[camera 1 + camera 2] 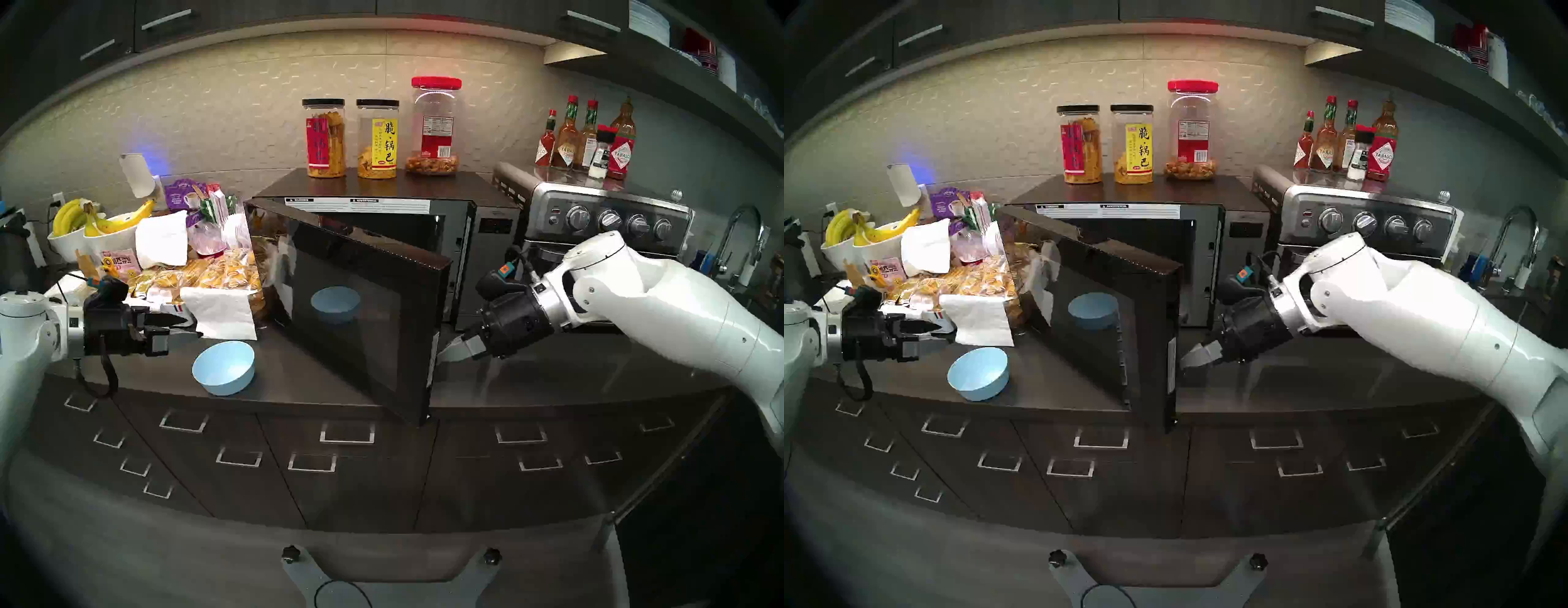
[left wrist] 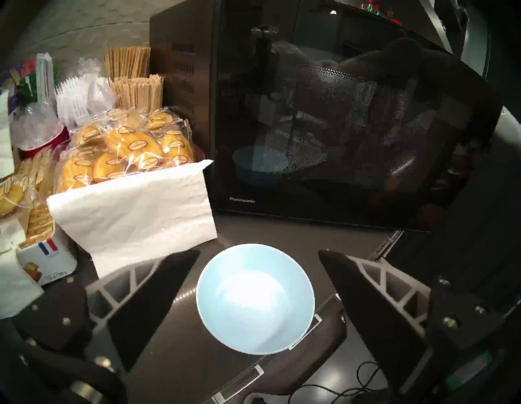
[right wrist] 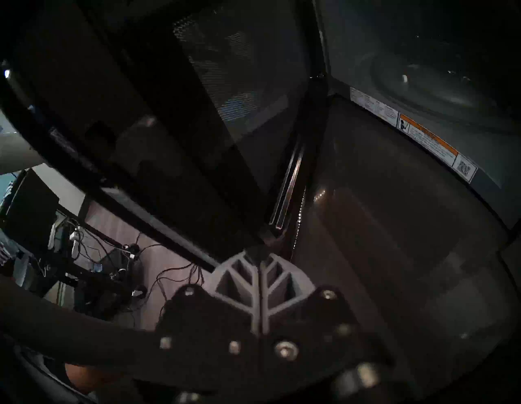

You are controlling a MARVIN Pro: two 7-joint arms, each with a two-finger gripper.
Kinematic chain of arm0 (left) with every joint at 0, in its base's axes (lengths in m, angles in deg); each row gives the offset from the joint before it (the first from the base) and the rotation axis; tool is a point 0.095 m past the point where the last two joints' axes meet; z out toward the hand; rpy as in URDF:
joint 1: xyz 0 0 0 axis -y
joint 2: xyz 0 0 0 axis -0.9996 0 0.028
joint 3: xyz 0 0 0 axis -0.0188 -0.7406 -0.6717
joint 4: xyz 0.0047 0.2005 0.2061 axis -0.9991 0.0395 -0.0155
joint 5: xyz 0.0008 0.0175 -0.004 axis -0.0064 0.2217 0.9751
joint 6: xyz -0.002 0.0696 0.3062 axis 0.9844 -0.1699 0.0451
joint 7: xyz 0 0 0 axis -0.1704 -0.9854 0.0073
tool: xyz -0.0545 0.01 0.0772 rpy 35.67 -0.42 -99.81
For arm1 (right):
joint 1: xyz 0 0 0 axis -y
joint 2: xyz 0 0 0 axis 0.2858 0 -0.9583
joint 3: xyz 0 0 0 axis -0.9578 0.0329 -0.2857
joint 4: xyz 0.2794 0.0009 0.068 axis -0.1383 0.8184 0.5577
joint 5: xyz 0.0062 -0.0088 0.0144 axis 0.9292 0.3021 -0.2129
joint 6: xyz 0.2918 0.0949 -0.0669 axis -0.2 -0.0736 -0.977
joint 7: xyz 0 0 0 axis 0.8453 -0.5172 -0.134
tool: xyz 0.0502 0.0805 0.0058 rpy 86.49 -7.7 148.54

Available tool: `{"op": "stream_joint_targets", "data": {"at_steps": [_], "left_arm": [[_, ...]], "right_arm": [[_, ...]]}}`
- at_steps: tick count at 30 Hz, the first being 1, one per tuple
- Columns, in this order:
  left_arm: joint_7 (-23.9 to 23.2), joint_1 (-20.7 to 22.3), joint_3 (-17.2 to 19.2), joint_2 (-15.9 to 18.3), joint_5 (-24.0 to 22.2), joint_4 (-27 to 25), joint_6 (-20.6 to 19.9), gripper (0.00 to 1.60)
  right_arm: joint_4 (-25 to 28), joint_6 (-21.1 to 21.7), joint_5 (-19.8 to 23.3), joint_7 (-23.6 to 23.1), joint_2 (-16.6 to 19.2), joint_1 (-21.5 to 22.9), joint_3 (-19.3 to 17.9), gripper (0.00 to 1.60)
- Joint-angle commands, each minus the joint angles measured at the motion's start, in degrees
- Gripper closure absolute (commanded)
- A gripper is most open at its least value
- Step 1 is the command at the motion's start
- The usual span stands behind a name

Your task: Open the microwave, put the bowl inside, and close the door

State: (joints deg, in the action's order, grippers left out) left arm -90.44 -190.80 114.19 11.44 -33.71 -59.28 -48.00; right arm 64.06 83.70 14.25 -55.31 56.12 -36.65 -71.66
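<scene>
Right tool (image 1: 445, 354) pinched closed behind half-open door (image 1: 352, 305), left tool (image 2: 259, 254) spread wide above bowl (image 2: 255, 299)

Table (image 1: 305, 382): dark, glossy | bowl (image 1: 223, 367): upright near front edge, left of the door (image 1: 348, 305) | microwave (image 1: 382, 191): centre rear | toaster oven (image 1: 602, 220): right rear | white banana bowls (image 1: 85, 242), packaged snacks (image 1: 212, 276), napkin (image 1: 220, 312): left rear.

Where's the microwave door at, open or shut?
Open: the door stands swung out leftward, exposing the microwave cavity.
</scene>
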Motion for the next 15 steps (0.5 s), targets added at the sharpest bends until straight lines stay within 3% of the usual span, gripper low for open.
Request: {"op": "stream_joint_targets", "data": {"at_steps": [1, 15], "left_arm": [[0.0, 0.4, 0.8, 0.3, -0.1, -0.3, 0.0, 0.0], [0.0, 0.4, 0.8, 0.3, -0.1, -0.3, 0.0, 0.0]], "right_arm": [[-0.7, -0.6, 0.7, 2.0, -6.7, 1.3, 0.4, 1.6], [2.7, 2.4, 3.0, 1.9, -14.1, 0.3, 1.8, 1.6]]}}
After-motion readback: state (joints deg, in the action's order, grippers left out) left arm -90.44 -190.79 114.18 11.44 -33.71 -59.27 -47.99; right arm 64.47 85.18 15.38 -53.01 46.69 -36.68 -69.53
